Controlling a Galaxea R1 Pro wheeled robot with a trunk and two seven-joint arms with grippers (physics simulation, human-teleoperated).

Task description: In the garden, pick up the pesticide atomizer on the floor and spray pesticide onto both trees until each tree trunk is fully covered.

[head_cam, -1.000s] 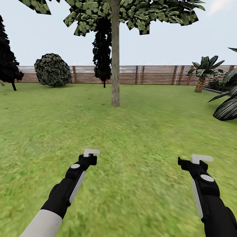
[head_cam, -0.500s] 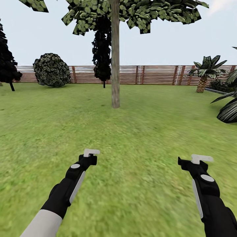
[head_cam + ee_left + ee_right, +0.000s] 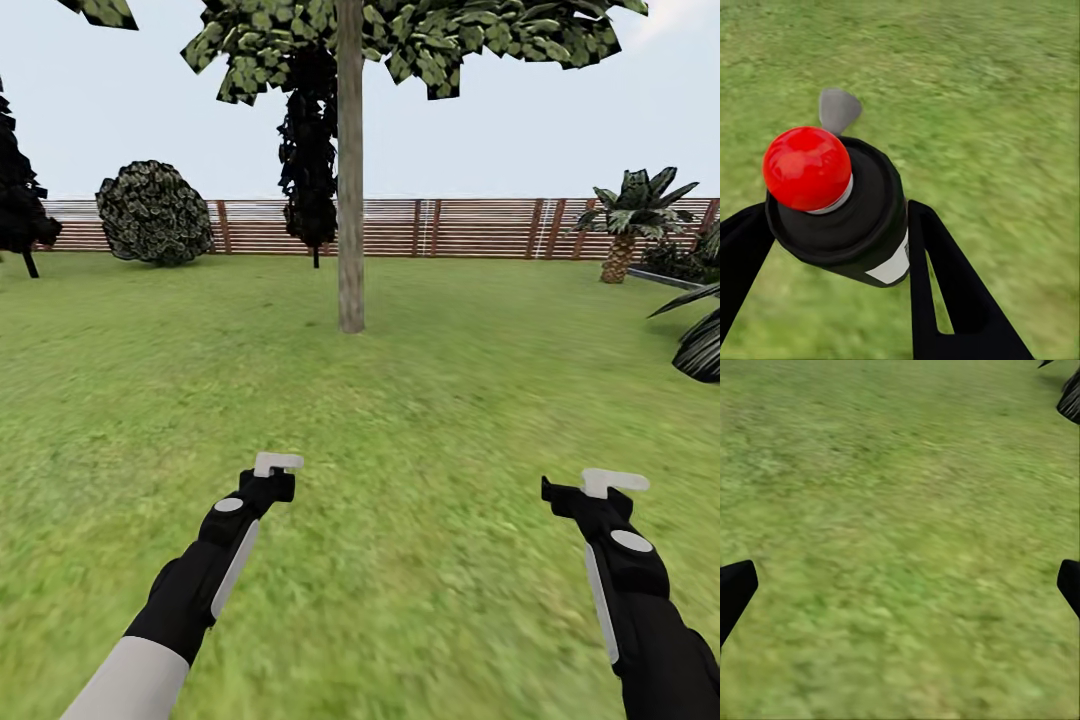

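Grass floor (image 3: 420, 400) under tree trunk (image 3: 350, 200), bush (image 3: 153, 213).

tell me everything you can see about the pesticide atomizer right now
The pesticide atomizer is a round, near-black bottle that looks like plastic, with a white label low on its side, a glossy red ball-shaped cap over a pale collar, and a grey nozzle tab beyond the cap. It is off the grass, clamped between the left gripper's two black fingers, which press on opposite sides of its body. Green lawn lies beyond it.

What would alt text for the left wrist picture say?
A dark spray bottle with a red cap and white label sits clamped between the left gripper's two black fingers. Blurry green grass lies beyond.
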